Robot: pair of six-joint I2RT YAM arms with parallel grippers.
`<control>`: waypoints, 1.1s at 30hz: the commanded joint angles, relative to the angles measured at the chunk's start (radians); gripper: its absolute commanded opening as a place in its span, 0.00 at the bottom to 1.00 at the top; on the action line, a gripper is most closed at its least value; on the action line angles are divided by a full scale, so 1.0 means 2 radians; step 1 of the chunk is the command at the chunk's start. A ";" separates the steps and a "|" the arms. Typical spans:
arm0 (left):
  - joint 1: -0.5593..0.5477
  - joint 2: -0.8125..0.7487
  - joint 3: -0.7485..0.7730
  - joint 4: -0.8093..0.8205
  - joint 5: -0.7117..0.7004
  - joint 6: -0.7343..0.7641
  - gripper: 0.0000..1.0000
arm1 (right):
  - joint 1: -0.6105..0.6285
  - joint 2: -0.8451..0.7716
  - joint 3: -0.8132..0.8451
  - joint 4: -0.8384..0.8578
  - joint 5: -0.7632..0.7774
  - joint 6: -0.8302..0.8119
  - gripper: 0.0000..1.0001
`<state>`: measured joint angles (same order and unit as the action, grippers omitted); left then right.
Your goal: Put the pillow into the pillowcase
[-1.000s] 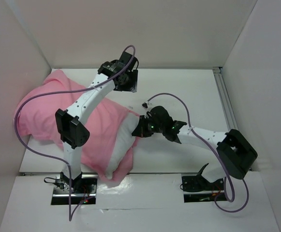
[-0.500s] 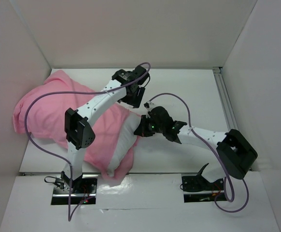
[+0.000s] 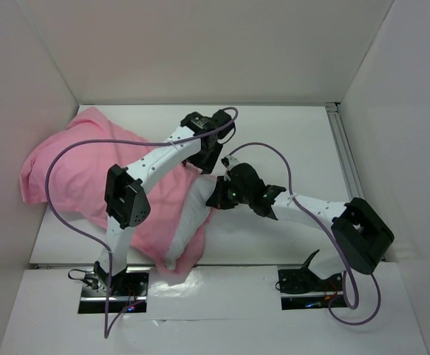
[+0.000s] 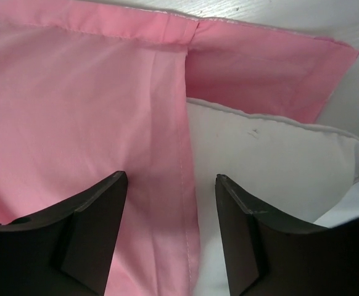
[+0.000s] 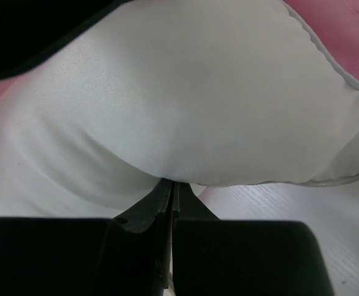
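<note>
White table (image 3: pixel 296 137): flat, matt surface forming the floor of the enclosure; in the right wrist view its bare part (image 5: pixel 290 228) shows a faint straight grain. Back wall (image 3: pixel 200 52), left wall (image 3: pixel 15 89) and right wall (image 3: pixel 407 111): plain white panels rising from three sides of the table, the two side panels slanting outward in the top view. Metal rail (image 3: pixel 346 159): silver strip lying along the table's right edge, at the foot of the right wall. Near ledge (image 3: pixel 215 310): white board at the table's front edge.
</note>
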<state>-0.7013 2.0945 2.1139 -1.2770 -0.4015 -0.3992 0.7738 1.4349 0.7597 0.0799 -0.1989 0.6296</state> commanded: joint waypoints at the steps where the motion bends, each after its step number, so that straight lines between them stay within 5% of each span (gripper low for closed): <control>1: -0.006 -0.017 -0.012 -0.010 -0.002 0.008 0.71 | -0.006 -0.005 0.006 -0.018 0.020 -0.012 0.00; 5: -0.006 -0.011 -0.026 -0.022 -0.025 -0.010 0.56 | -0.006 -0.005 0.010 -0.018 0.020 -0.012 0.00; 7: -0.006 -0.005 -0.007 -0.030 -0.042 -0.026 0.33 | -0.006 -0.005 0.011 -0.024 0.025 -0.017 0.00; 8: -0.006 0.000 0.005 -0.045 -0.062 -0.035 0.14 | -0.006 -0.005 0.011 -0.030 0.025 -0.017 0.00; 10: -0.006 0.000 0.024 -0.045 -0.070 -0.040 0.00 | -0.006 -0.009 0.011 -0.036 0.025 -0.017 0.00; 11: -0.006 0.000 0.047 -0.045 -0.065 -0.047 0.00 | -0.006 -0.010 0.011 -0.045 0.030 -0.017 0.01; 14: -0.006 -0.018 0.079 -0.027 -0.010 -0.041 0.00 | -0.038 -0.031 -0.034 -0.004 -0.021 0.029 0.40; 15: -0.006 -0.026 0.079 -0.014 0.007 -0.029 0.00 | -0.050 -0.040 -0.061 0.036 -0.058 0.083 0.60; 19: -0.006 -0.054 0.064 0.030 0.068 -0.018 0.00 | -0.088 -0.090 -0.150 0.188 -0.121 0.192 0.75; 23: -0.006 -0.049 0.054 0.026 0.073 -0.018 0.00 | -0.114 -0.100 -0.146 0.220 -0.125 0.198 0.83; 33: -0.006 -0.048 0.039 0.033 0.060 -0.028 0.06 | -0.146 -0.043 -0.098 0.209 -0.142 0.165 0.85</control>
<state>-0.7082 2.0441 2.1944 -1.2480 -0.2844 -0.4492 0.4835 1.3266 0.5251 0.4427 -0.4572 0.9749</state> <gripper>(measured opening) 0.079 0.845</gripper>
